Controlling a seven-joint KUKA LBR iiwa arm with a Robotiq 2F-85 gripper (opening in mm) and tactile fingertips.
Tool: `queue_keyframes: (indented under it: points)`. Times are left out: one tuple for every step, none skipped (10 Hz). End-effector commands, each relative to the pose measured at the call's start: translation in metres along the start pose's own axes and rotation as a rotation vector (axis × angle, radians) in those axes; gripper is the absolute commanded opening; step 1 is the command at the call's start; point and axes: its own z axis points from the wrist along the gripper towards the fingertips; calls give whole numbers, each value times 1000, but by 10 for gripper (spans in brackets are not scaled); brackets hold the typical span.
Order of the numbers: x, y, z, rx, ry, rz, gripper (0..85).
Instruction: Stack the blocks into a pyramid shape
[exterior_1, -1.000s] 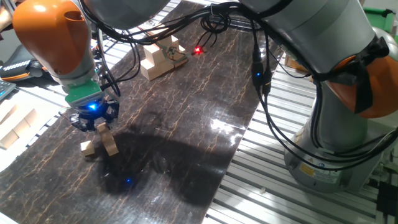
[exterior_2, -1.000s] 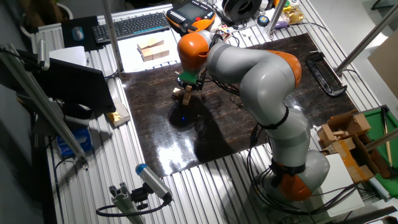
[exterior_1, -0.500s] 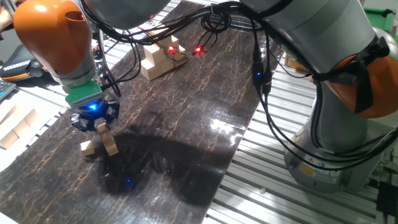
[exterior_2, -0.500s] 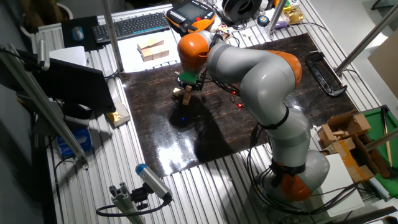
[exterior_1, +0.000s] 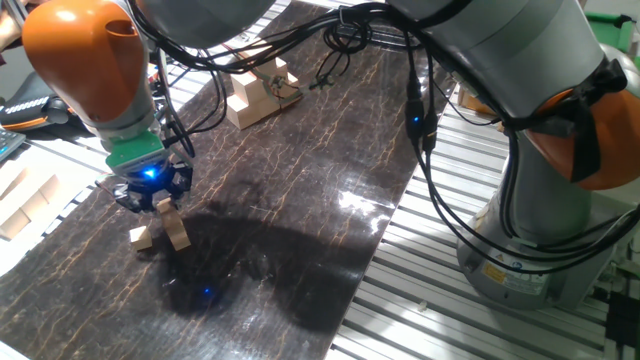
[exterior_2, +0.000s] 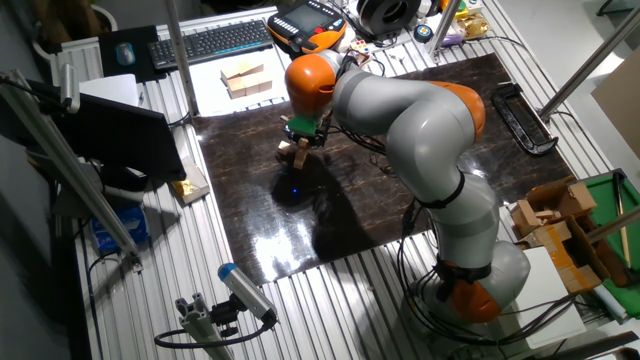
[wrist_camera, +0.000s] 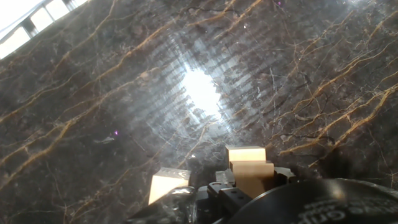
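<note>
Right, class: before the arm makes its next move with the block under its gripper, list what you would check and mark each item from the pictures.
1. Gripper over a block: ok.
2. Fingers closed on that block: cannot tell; it looks tilted beneath them.
3. Second block close beside it, may be nudged: not ok.
4. Block pile at the mat's far end, away from the arm: ok.
5. Mat between gripper and pile free of obstacles: ok.
6. Pyramid started: cannot tell; the pile's layout is unclear.
</note>
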Motion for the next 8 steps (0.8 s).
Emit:
queue_keyframes:
  points:
    - [0,0,0,0,0,0,7]
    - [0,0,0,0,0,0,7]
    - [0,0,0,-1,-1,-2,7]
    - [0,0,0,-1,-1,-2,7]
    - [0,0,0,-2,0,-3,7]
    - [1,0,0,-3,0,-3,7]
    - [1,0,0,-3,0,-4,7]
    - [1,0,0,-3,0,-8,10]
